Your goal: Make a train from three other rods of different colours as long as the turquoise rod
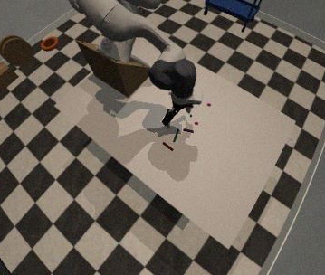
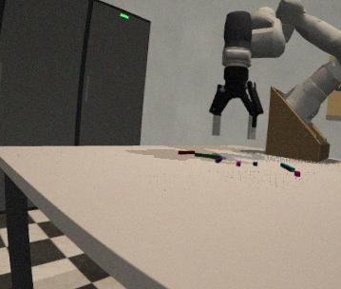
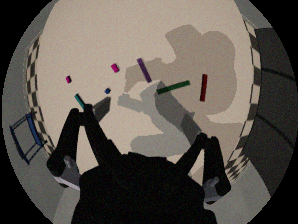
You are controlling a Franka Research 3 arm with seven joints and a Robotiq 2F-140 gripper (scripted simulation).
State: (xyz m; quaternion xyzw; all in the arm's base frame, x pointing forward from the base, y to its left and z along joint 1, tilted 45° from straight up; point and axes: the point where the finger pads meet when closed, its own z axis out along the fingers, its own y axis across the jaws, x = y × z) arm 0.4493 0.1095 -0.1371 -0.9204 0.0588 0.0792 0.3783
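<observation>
My gripper (image 1: 178, 116) (image 2: 234, 131) (image 3: 147, 112) is open and empty, high above the table. A red rod (image 1: 167, 146) (image 2: 186, 152) (image 3: 203, 87), a green rod (image 1: 176, 136) (image 2: 207, 156) (image 3: 173, 87) and a purple rod (image 1: 188, 130) (image 2: 218, 160) (image 3: 144, 70) lie flat, apart and at different angles. One magenta rod (image 1: 196, 123) (image 2: 238, 163) (image 3: 115, 68) lies near a tiny blue rod (image 1: 190, 116) (image 2: 255, 163) (image 3: 107, 91). Another magenta rod (image 1: 209, 104) (image 2: 297, 174) (image 3: 68, 79) lies beyond the turquoise rod (image 2: 287, 167) (image 3: 80, 101), whose near end is hidden by a finger in the wrist view.
The pale table (image 1: 233, 181) (image 2: 135, 204) (image 3: 100, 30) carries the rods, and the arm's shadow falls over the red and green ones. The arm's wooden base (image 1: 115, 72) (image 2: 292, 135) stands at the table's back. A blue cart (image 1: 233, 9) (image 3: 27, 137) stands off the table.
</observation>
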